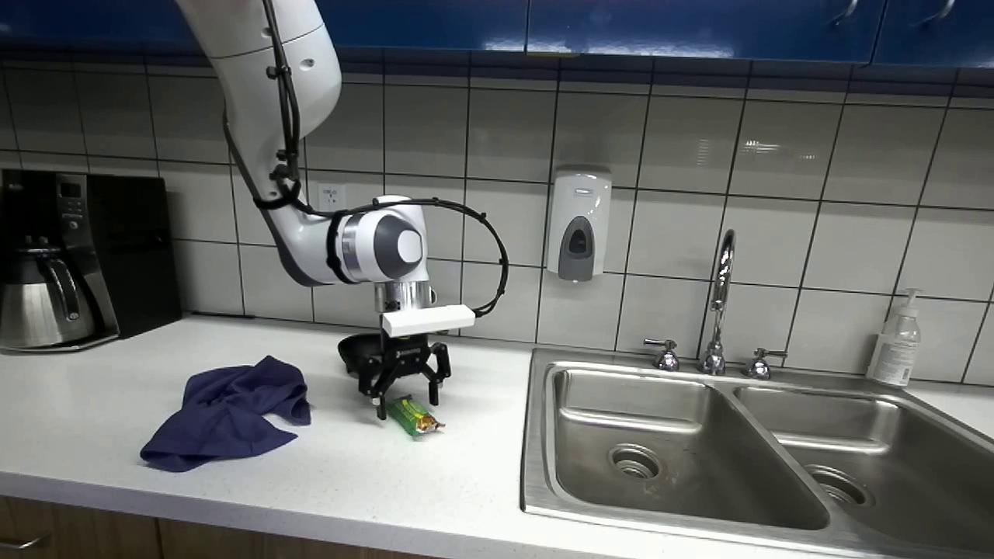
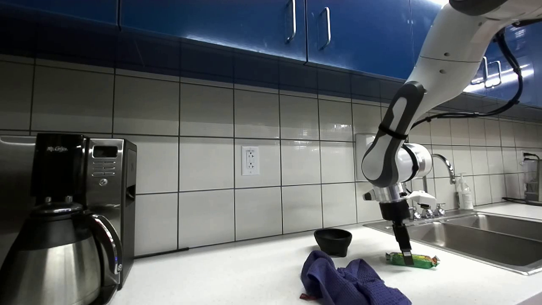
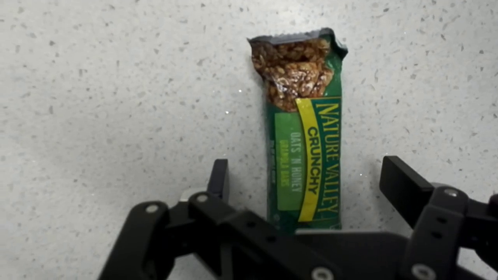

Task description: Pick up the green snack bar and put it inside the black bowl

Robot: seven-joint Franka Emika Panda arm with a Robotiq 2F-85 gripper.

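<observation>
A green snack bar lies flat on the white counter in both exterior views (image 1: 415,418) (image 2: 423,261). In the wrist view the snack bar (image 3: 305,128) runs lengthwise between my fingers, with its lower end hidden by the gripper. My gripper (image 3: 305,171) is open, one finger on each side of the bar with a gap on both sides. In both exterior views the gripper (image 1: 408,402) (image 2: 407,256) points down over the bar, fingertips low. The black bowl (image 2: 333,242) stands near the back wall; in an exterior view the bowl (image 1: 356,354) is partly behind the gripper. It is outside the wrist view.
A crumpled blue cloth (image 1: 229,415) lies on the counter (image 1: 342,497) near the bowl. A steel double sink (image 1: 536,435) with a faucet (image 1: 722,295) is on one side of the bar. A coffee maker (image 2: 112,212) stands on the other side. The tiled wall is behind the bowl.
</observation>
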